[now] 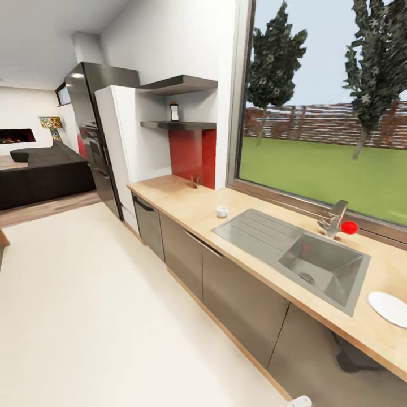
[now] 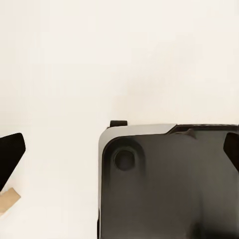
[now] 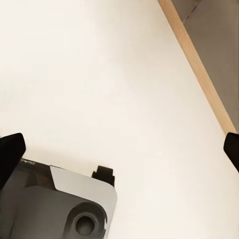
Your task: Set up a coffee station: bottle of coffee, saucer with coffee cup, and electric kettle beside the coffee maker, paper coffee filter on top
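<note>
bottle of coffee (image 1: pixel 174 111) found upright on the kitchen shelf (image 1: pixel 178 125), the lower of two dark boards above a red wall panel (image 1: pixel 194 155), at the far end of the run. not yet moved. kitchen countertop (image 1: pixel 186 199) beneath it, light wood, running toward the camera along a window (image 1: pixel 328 102). coffee cup (image 1: pixel 222 211) standing on the worktop just beside the sink's (image 1: pixel 299 255) draining board, no saucer under it. saucer (image 1: pixel 389 307) lying flat on the worktop at the near right, beyond the sink, well apart from the cup. small red round item (image 1: pixel 349 227) beside the tap (image 1: pixel 333 219). coffee maker, kettle and paper filter not identified in these views.

left gripper (image 2: pixel 119 152): both dark fingertips at the frame edges, spread wide, nothing between them; pale floor (image 2: pixel 119 59) and the robot's dark base (image 2: pixel 169 184) below. right gripper (image 3: pixel 119 149): likewise spread and empty, over floor, with the wooden plinth strip (image 3: pixel 199 69) of the cabinets crossing one corner.

step in hand, judged: travel toward the counter, arms lowered, no grasp begun. shelf end most likely the target, though cup or saucer cannot be excluded.

next move calls for: closing on the cabinet fronts (image 1: pixel 226 282) without striking them, then raising one arm to shelf height. clearance under the upper shelf (image 1: pixel 180 85) looks tight; approach from the front, level, gripping the bottle body below its cap.
</note>
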Available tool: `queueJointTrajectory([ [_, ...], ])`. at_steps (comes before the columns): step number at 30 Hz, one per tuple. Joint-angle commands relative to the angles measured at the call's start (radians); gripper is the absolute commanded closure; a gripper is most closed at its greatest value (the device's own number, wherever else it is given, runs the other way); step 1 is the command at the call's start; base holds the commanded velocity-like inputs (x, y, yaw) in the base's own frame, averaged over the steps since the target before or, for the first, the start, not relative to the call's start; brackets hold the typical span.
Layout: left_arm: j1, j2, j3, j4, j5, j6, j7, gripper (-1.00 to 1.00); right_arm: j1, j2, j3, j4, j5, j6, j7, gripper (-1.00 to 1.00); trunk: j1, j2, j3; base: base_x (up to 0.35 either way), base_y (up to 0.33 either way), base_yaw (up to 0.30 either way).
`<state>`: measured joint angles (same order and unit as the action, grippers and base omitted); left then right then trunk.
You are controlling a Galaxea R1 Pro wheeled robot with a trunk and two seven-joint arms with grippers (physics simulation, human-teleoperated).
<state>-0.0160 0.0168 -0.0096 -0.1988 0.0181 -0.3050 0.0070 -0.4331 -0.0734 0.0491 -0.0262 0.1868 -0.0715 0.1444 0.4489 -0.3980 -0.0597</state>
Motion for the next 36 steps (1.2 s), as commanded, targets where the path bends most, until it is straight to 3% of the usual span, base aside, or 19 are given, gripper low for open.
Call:
queueJointTrajectory([
  [1,-0.001,0.000,-0.001,0.001,0.002,-0.003,0.001,-1.00,-0.001,0.000,0.004,0.000,0.004,-0.004,0.001,-1.00,0.001,-0.002,-0.002,0.278,0.235,0.000],
  [36,-0.001,0.000,-0.001,0.001,0.002,-0.003,0.001,-1.00,-0.001,0.003,0.005,0.002,0.002,-0.002,0.001,-1.00,0.001,-0.002,-0.002,0.245,0.252,0.000],
])
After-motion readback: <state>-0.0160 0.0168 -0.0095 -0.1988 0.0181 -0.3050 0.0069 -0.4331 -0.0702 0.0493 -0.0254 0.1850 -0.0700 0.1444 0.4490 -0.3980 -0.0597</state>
